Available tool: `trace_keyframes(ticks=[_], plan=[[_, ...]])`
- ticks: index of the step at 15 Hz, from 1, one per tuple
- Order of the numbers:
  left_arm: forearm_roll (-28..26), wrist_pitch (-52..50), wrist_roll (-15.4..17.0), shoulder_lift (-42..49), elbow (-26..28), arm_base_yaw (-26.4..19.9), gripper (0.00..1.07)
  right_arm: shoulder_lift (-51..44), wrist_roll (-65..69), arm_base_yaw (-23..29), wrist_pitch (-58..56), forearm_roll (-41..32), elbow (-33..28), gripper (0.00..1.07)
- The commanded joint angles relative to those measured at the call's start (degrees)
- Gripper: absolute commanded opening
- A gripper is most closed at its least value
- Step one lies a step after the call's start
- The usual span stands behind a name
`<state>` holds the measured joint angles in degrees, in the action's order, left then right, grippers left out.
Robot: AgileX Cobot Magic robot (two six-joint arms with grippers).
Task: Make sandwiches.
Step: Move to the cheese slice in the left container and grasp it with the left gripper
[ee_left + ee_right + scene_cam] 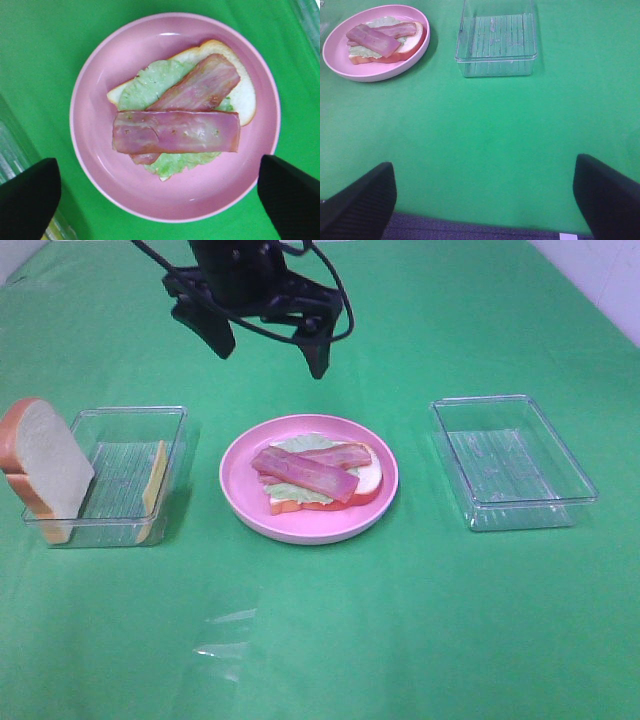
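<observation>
Half-built sandwich on centre plate; left gripper, right gripper gape empty.
Likely next: pinch cheese edge, left tray.

Exterior high camera: elevated, facing obliquely down over the whole green cloth-covered table, moderately distant. Left wrist camera: close, facing straight down on the round pink plate. Right wrist camera: low at a table edge, facing obliquely across; plate and clear rectangular plastic tray distant. All three share the plate; exterior and right wrist share that tray.
</observation>
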<state>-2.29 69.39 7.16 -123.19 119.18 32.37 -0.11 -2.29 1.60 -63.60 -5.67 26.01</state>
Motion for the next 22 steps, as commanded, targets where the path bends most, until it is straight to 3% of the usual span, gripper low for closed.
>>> trace_keyframes(ticks=[1, 3, 6, 9, 12, 22], plan=[[2.9, 6.0, 3.2, 8.1, -8.4, 0.0, 1.01, -1.8, -0.8, -0.3, 0.2, -0.2, -0.1, 0.91], [7.3, 6.0, 10.0, 17.4, -19.6, -0.5, 1.01, -1.8, -0.8, -0.3, 0.2, -0.2, -0.1, 0.91], [5.2, 6.0, 18.9, 23.4, -30.7, -3.7, 1.01, -1.8, -0.8, -0.3, 0.2, -0.2, -0.1, 0.91], [5.2, 4.4, 19.0, 22.8, -32.4, -6.6, 1.01, -1.8, -0.8, -0.3, 0.2, -0.2, -0.1, 0.91], [5.5, 0.1, 17.1, 18.9, -32.4, -6.6, 1.01, -1.8, -0.8, -0.3, 0.2, -0.2, -0.1, 0.91], [6.4, -12.8, 17.8, 5.2, -32.4, -6.6, 1.0, -1.8, -0.8, -0.3, 0.2, -0.2, -0.1, 0.91]])
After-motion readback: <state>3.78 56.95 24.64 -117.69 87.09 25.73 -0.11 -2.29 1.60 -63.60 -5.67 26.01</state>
